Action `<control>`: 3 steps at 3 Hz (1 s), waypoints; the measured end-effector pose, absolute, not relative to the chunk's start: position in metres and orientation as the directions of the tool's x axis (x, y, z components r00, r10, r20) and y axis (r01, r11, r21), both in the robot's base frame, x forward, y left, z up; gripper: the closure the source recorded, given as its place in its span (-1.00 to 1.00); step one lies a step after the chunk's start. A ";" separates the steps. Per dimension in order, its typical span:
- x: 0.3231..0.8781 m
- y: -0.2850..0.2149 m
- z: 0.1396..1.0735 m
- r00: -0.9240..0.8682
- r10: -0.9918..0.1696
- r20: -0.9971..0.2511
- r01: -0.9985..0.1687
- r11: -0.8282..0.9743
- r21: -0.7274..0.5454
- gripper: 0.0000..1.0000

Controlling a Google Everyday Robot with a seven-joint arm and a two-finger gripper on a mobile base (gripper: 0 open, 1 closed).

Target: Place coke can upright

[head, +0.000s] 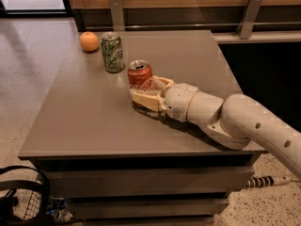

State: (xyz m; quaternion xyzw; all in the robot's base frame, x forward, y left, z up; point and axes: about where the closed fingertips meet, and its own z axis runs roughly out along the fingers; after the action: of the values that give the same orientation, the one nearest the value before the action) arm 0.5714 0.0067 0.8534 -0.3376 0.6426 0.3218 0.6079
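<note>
Low over the table [94,126], the hand [144,88] is seen opening around the coke can [140,72] near its base, about mid-table. If the fingers are drawn away unevenly, the can could be dragged over or knocked toward the green can [113,52] just behind it. Its long axis is held vertical, with the opening turned upward. An orange [89,41] is set farther back.

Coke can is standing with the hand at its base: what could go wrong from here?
The hand is opening around the base of the upright coke can, so a skewed pull-back could drag or tip it. The green can stands close behind, so a shoved or toppling coke can might knock it over too.
</note>
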 end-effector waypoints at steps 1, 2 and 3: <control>0.571 0.009 0.854 -0.032 -0.043 -0.999 -0.827 0.562 0.003 -0.27; 0.570 0.011 0.855 -0.031 -0.043 -0.999 -0.830 0.558 0.002 -0.89; 0.570 0.012 0.855 -0.030 -0.043 -0.999 -0.831 0.557 0.001 -1.00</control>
State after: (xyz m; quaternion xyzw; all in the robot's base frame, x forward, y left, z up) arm 0.5701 0.0125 0.8550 -0.3412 0.6403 0.3243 0.6069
